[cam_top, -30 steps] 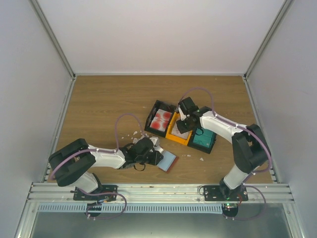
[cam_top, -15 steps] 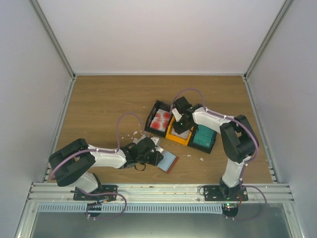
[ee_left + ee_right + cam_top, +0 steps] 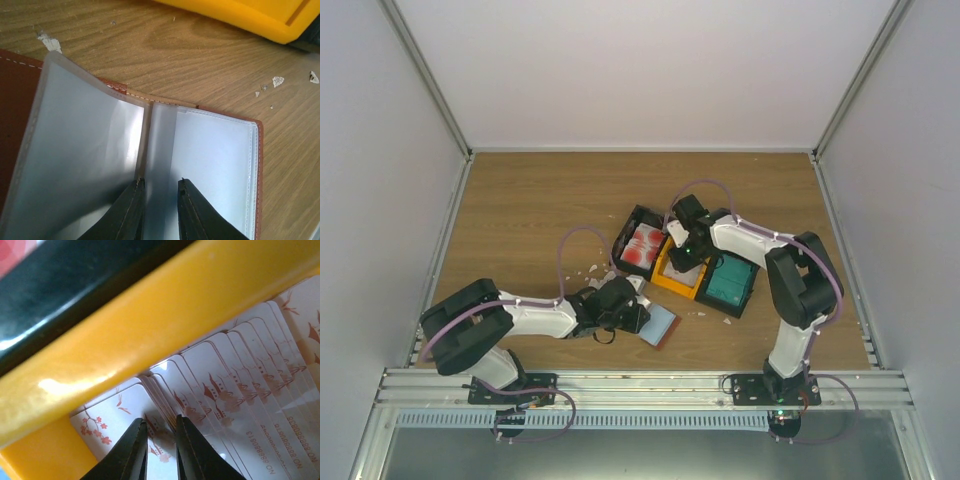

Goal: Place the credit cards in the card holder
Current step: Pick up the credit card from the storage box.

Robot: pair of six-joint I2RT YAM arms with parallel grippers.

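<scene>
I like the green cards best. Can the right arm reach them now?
Probably yes: the teal cards lie uncovered right beside the orange tray where the right hand is.

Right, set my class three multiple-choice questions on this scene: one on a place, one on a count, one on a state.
1. Where are the right arm's fingers?
A. in the orange tray
B. beside the arms' bases
C. on bare wood

2. How many trays are there?
A. one
B. three
C. five

3. The card holder is:
A. shut flat
B. open
C. inside a tray

Answers:
1 A, the right wrist view shows an orange wall beside the credit cards.
2 B, the red-card tray, orange tray and teal-card tray sit side by side.
3 B, clear sleeves spread around the left arm's fingers.
</scene>
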